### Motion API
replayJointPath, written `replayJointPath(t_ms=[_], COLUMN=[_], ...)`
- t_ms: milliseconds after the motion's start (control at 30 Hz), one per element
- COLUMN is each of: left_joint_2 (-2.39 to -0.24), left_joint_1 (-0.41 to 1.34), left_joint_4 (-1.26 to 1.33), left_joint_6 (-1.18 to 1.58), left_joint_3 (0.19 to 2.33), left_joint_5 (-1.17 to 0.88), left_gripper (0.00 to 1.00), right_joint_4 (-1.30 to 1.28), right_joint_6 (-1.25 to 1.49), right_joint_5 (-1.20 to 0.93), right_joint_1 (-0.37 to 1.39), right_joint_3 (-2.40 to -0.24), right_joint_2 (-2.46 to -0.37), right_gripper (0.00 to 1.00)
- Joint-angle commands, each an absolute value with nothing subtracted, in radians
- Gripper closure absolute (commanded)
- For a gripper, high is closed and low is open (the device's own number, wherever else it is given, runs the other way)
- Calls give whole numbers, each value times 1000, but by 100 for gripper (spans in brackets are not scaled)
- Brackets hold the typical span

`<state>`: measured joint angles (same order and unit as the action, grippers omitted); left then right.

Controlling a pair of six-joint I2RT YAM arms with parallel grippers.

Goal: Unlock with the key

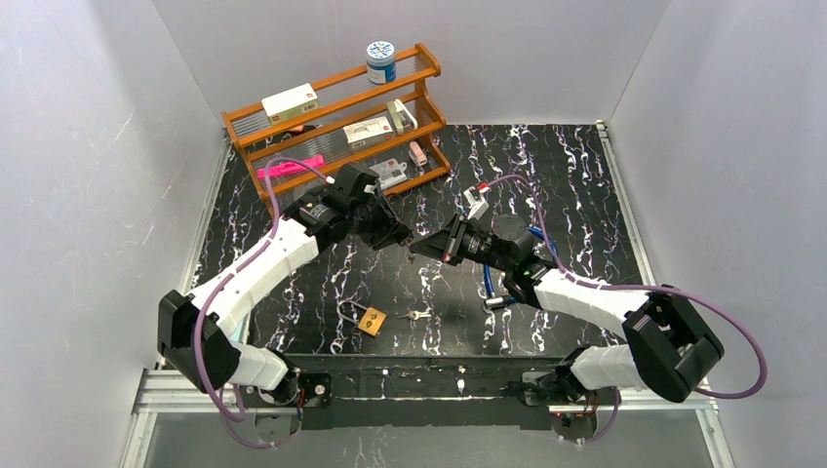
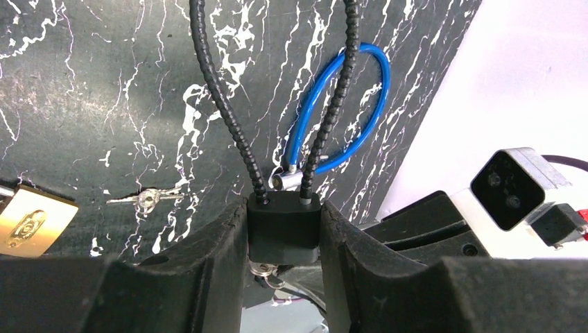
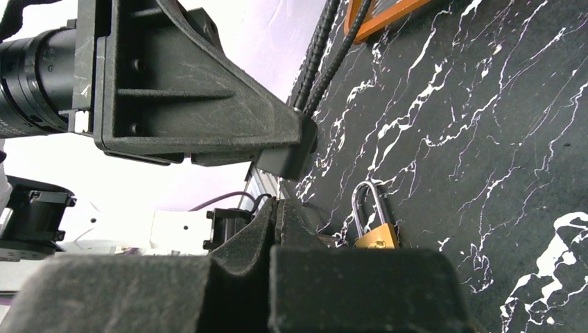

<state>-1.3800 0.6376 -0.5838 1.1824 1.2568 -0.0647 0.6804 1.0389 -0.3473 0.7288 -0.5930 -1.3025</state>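
Lock (image 2: 284, 223) is clamped across its body by the left jaws and held clear of the tabletop (image 1: 585, 195), keyway end faced toward the right arm, judged to resist key torque. Right jaws are pressed shut at that end. Metal under the lock is judged the key (image 2: 267, 268); whether it is pinched cannot be told.

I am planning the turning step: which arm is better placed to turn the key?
Right. The left end effector is clamped on the black lock body, so it only holds. The right end effector, closed, sits at the lock's underside, where the key shows.
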Motion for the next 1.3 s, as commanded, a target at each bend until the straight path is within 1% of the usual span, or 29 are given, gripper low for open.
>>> replayJointPath(t_ms=[0,233,433,500,600,733,867,1033,1133,1267], left_joint_2=[-1336,-1339,-1348,-1346,-1358,-1389,-1393,-1406,-1413,-1409], left_joint_1=[638,638,638,639,640,643,647,648,650,652], left_joint_4=[-589,-597,-598,-603,-603,-597,-597,-612,-611,-607], left_joint_6=[1198,1206,1226,1252,1278,1282,1324,1367,1380,1370], left_joint_3=[1241,1240,1245,1235,1232,1243,1239,1249,1254,1251], left_joint_5=[-75,-59,-75,-62,-35,19,31,31,15,0], left_gripper=[100,100,100,100,100,100,100,100,100,100], right_joint_4=[727,715,686,656,524,442,416,290,257,294], right_joint_6=[999,989,976,955,940,942,942,938,927,925], right_joint_5=[-302,-283,-280,-257,-205,-151,-112,-23,24,24], right_joint_1=[727,726,726,730,745,771,791,826,849,856], right_joint_3=[-619,-613,-636,-662,-745,-831,-868,-959,-990,-981], right_joint_2=[-1296,-1280,-1321,-1345,-1387,-1427,-1445,-1480,-1501,-1518], right_gripper=[99,99,99,99,99,99,99,99,99,99])
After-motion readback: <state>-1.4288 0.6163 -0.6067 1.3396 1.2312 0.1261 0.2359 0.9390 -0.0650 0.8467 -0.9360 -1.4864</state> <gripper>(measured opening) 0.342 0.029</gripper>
